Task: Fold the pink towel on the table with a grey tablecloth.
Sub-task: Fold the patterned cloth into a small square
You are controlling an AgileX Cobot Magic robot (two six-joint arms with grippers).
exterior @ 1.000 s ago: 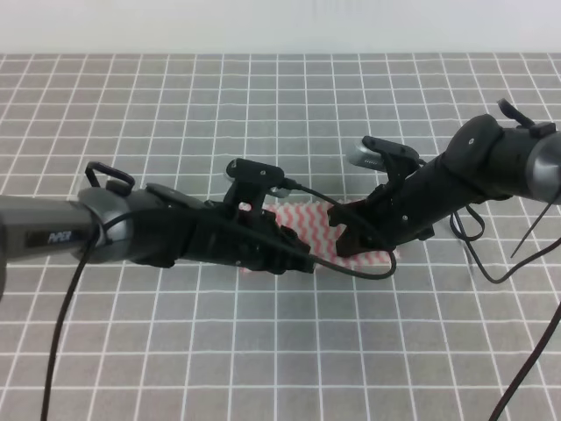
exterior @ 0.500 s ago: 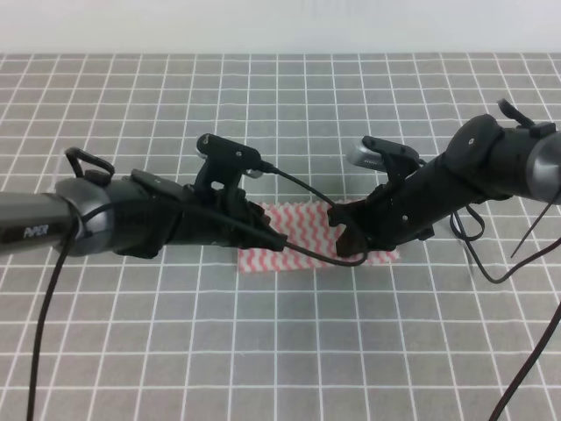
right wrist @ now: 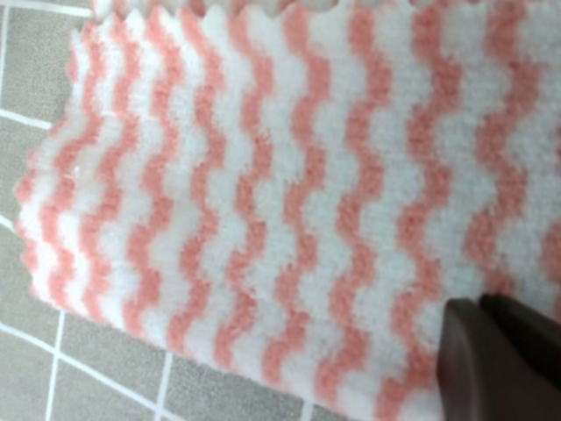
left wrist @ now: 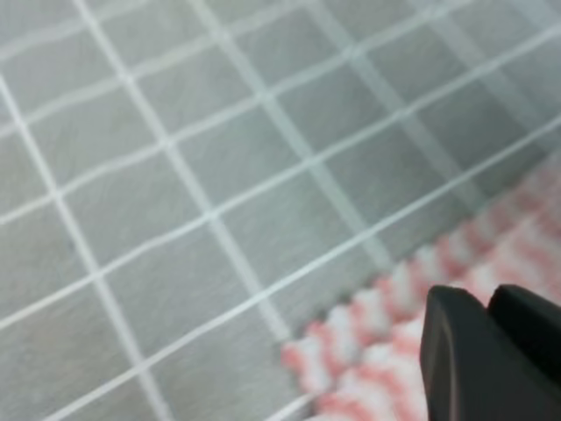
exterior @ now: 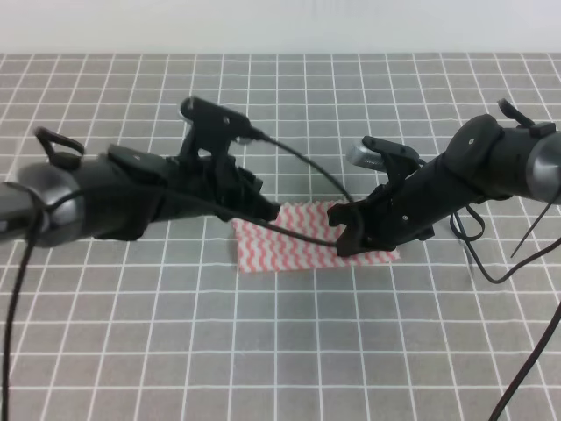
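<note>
Grey gridded surface [exterior: 131, 333], pink towel [exterior: 289, 241] lying flat at centre.
Left gripper [exterior: 267, 209] hovers at the towel's far left corner, jaws together; right gripper [exterior: 349, 237] sits over its right end, jaws together.

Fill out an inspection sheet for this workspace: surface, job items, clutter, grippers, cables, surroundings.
Surface: table with a grey tablecloth, white grid lines, flat.
Job's things: pink towel lies flat mid-table as a wide strip; whether it is already folded cannot be told.
Clutter: nothing seen.
Grippers: left gripper is above the towel's left end, fingers look together, holding nothing; right gripper is at the towel's right end, and open or shut cannot be told.
Cables: a black cable loops from the left wrist across the towel; more black cables hang by the right arm.
Surroundings: pale wall behind the table.
</note>
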